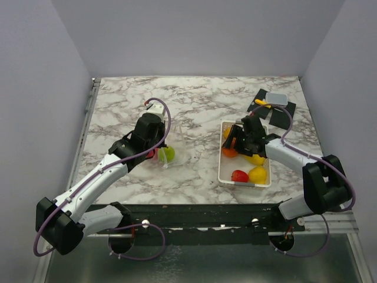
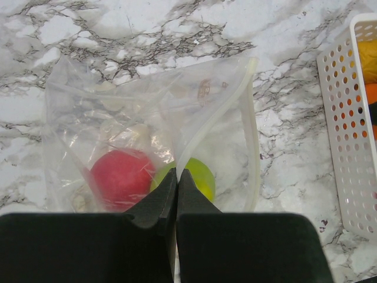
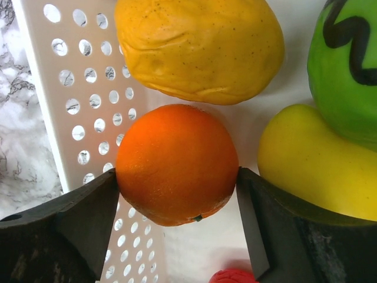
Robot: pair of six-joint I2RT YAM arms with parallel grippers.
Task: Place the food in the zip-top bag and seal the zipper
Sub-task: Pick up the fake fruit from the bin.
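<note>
My right gripper [image 3: 177, 177] is closing on the round glossy orange toy fruit [image 3: 177, 156]; smooth yellow fruit [image 3: 306, 159] at 3 o'clock may snag it. Left gripper [image 2: 177, 174] pinches clear crinkly bag [image 2: 118, 106].

Frame edges cut off the green fruit [image 3: 347, 65] and red fruit [image 3: 232, 276].

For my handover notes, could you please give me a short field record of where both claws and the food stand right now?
left claw: shut, pinching the zip-top bag at its zipper
in bag: red fruit, green fruit
right claw: astride the orange, touching both its sides
white basket: also holds yellow-orange fruit, yellow fruit, green piece
zipper: strips apart, not sealed
</note>
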